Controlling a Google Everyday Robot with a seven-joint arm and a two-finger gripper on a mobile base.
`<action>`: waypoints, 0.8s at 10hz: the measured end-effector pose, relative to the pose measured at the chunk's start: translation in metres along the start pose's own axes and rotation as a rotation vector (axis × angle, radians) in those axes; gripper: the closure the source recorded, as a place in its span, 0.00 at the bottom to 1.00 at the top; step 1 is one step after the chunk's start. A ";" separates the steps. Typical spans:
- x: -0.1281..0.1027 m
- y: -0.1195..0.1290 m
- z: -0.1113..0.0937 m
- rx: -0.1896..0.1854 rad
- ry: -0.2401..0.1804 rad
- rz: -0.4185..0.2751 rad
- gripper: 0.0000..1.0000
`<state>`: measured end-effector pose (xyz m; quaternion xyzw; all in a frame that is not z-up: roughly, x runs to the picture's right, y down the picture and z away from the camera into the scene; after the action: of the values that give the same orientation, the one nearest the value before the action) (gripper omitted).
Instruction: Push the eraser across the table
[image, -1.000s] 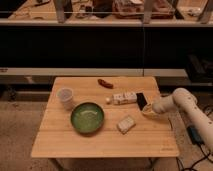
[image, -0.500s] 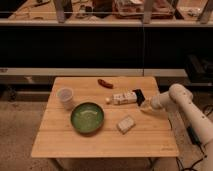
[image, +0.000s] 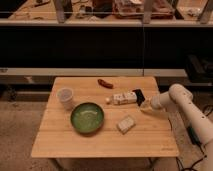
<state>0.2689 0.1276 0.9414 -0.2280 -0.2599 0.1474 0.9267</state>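
A pale cup (image: 65, 97) stands on the light wooden tabletop (image: 55, 145), at ten o'clock from the green bowl (image: 87, 117). A small red item (image: 105, 83) lies at the bowl's one o'clock. A long white box (image: 124, 97) lies at two o'clock and a beige block (image: 126, 124) at four. The black eraser (image: 138, 95) lies just beside the box's right end. The claw (image: 146, 105) sits at the eraser's five o'clock, just beside it; I cannot tell whether it is clenched or released.
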 end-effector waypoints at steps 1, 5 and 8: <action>0.000 0.000 0.000 0.000 0.000 0.000 1.00; -0.006 -0.021 0.013 0.007 -0.020 -0.015 1.00; -0.001 -0.039 0.027 0.031 -0.036 -0.007 1.00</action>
<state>0.2594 0.1031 0.9814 -0.2099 -0.2748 0.1521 0.9259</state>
